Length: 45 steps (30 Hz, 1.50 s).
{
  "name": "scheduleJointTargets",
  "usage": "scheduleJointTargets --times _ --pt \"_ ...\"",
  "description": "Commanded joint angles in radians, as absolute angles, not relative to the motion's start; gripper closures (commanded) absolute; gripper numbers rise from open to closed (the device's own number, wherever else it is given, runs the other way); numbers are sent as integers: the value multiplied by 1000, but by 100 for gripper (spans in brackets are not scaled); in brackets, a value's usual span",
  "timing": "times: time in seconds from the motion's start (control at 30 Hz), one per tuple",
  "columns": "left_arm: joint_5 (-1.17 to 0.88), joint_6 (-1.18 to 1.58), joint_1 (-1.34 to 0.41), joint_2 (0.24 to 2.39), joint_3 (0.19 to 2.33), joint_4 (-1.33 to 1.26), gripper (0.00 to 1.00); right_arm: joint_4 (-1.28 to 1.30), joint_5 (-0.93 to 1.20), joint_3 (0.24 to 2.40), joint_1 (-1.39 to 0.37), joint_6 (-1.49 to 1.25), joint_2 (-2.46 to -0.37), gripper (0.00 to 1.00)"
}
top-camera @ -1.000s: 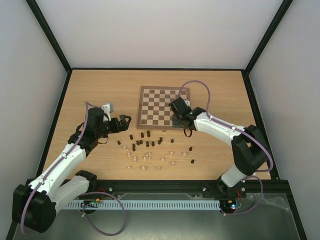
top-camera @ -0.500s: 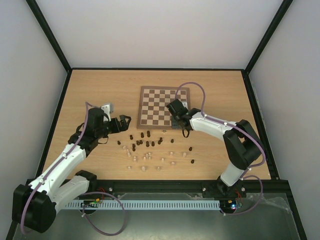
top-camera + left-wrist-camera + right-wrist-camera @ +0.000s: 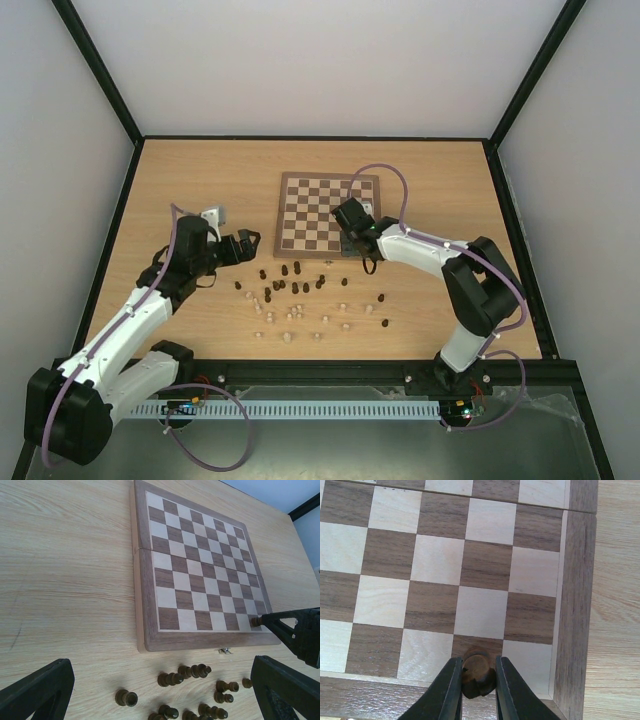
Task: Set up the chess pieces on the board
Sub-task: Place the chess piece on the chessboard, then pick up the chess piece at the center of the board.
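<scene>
A light wood tabletop [image 3: 200,180] sits inside a box with pale walls [image 3: 300,70] and black bars [image 3: 100,70] at the corners.

The board [image 3: 310,205] lies flat near the middle of the tabletop, a bit toward the back. It has dark and cream squares and a brown frame. Only one dark piece [image 3: 477,677] is at the board. It is over a dark square in the row closest to the arms, one square in from the right corner. The right pincer [image 3: 477,661] is squeezed shut on this piece, with one finger on each side of it. I cannot tell if the piece touches the square.

The other chess pieces [image 3: 300,295] are scattered on the tabletop in front of the board, not on it. The dark ones [image 3: 285,270] are closer to the board. The pale ones [image 3: 290,318] are closer to the arms. They stand upright.

The right arm [image 3: 440,255] reaches in from the right and bends at the elbow. Its tip points at the board's near right corner.

The left arm [image 3: 130,320] stretches up along the left side. The left pincer [image 3: 243,246] is wide open and holds nothing. It hangs over bare wood, left of the board and just beside the loose pieces. It faces the board.
</scene>
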<state>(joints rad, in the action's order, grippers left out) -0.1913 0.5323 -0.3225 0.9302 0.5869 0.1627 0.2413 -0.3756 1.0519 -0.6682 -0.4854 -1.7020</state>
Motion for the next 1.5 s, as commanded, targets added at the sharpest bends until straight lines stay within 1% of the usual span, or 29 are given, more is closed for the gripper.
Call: scheduleJointTargets --times 0.0,0.13,0.3,0.43,0.53,0.6,0.63,0.67,0.8,0.9,1.1,1.17,1.27,1.37,1.47 --pt "-172 548 -325 926 572 158 0 279 -364 1058 -675 -479 -1719 83" --pt "-169 548 -325 928 577 160 0 283 -359 1059 -675 -476 -1695 69" --pt "-152 551 -325 930 595 173 0 310 -356 1095 -675 -459 -1683 61" --pt "-142 548 -326 926 615 192 0 349 -341 1125 -675 -444 -1619 52" --pt "-156 557 -324 924 622 204 0 370 -306 1085 -675 -445 -1519 37" --pt "-180 572 -322 918 607 194 1 370 -271 1036 -675 -447 -1431 22" --pt "-207 575 -319 916 595 180 1 370 -256 1010 -675 -449 -1393 10" --pt "-241 577 -318 915 583 166 1 373 -243 988 -675 -453 -1354 0" --pt "-287 601 -320 922 552 176 0 396 -202 919 -675 -501 -1233 1" --pt "-287 626 -327 872 525 203 0 428 -159 891 -674 -537 -1186 1" --pt "-296 700 -341 737 456 251 0 333 102 802 -675 -551 -1102 1" --pt "-329 730 -351 730 446 247 1 313 131 790 -675 -561 -1091 1" --pt "-287 750 -391 722 450 271 1 313 139 786 -675 -569 -1081 1" --pt "-248 767 -423 709 451 289 0 325 129 805 -675 -569 -1123 2" --pt "-215 773 -439 710 447 292 1 314 164 834 -675 -576 -1191 1"
